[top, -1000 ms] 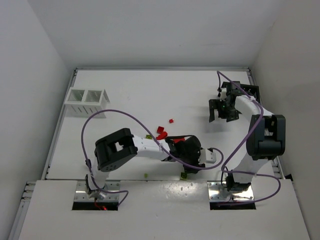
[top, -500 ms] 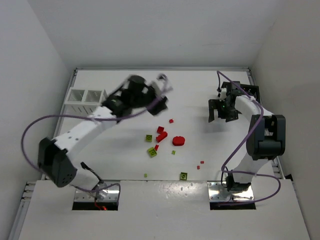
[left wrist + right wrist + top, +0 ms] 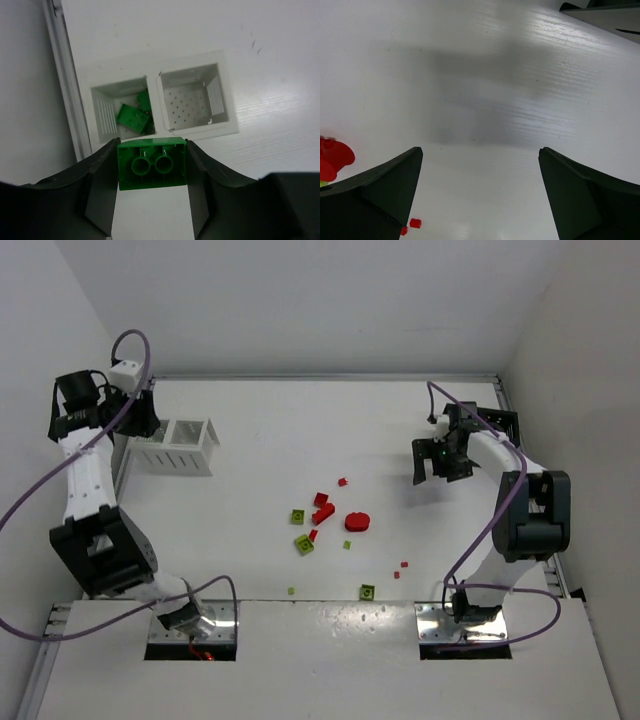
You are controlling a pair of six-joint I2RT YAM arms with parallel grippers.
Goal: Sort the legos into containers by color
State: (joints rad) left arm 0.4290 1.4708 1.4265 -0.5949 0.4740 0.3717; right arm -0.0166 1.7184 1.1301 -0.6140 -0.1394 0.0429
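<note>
Left gripper [image 3: 152, 150] clamped on green brick [image 3: 151, 172], raised just short of white bin [image 3: 196, 133]; aim likely compartment ahead-left, matching green bricks [image 3: 132, 117] there. Loose legos [image 3: 325, 510] lay between arms. Right gripper [image 3: 480, 200] spread wide, empty, black bin [image 3: 505, 425] close behind; probably waiting.

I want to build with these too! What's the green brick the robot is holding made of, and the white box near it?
The green brick looks like hard moulded plastic: smooth, slightly glossy, with crisp round tubes on the side facing the camera. The white bin is probably plastic too, duller, with thin slatted walls and a hole-dotted floor.
</note>
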